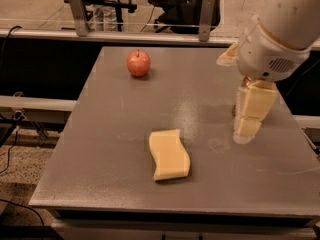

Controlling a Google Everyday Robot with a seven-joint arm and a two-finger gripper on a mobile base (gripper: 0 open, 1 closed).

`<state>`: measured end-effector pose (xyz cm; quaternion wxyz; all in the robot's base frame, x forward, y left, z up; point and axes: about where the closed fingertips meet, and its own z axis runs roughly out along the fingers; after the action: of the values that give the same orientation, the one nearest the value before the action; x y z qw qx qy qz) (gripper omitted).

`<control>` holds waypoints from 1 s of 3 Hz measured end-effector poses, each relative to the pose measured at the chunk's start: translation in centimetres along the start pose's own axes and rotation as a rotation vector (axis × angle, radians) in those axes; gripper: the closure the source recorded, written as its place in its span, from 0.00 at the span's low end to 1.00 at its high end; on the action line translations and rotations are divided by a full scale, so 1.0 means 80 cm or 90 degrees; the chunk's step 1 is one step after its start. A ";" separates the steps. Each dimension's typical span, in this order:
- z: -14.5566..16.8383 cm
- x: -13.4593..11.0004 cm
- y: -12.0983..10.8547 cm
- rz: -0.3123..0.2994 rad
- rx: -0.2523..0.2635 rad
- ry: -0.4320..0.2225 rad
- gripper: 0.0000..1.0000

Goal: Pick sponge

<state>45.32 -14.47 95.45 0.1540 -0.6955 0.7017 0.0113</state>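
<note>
Left of centre on the grey flat tabletop [110, 134], toward its back edge, sits a round red apple [138, 63]; it is well apart from my work and I should leave it alone. Nearer the front edge, about mid-table, lies the pale yellow foam sponge [169, 154] with wavy long sides. It rests flat, its length running roughly front to back, with nothing touching it. To the right of it, well apart and raised above the surface, hangs my blocky pale yellow gripper [246, 130] under the white wrist housing [272, 49]. It is spread fully open.

As I judge it, the step in hand is the approach. To do it well I should travel left and toward the front until I am centred over the sponge. I should turn the wrist so my grip crosses its narrow width, then descend straight. The foam should give, so I want to close low on its sides, gently, and not press it into the table.
</note>
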 end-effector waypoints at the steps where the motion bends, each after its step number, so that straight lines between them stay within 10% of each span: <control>1: 0.034 -0.031 0.007 -0.059 -0.034 -0.005 0.00; 3: 0.103 -0.075 0.035 -0.152 -0.090 0.012 0.00</control>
<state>44.18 -6.61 88.43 0.0985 -0.7832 0.6128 0.0359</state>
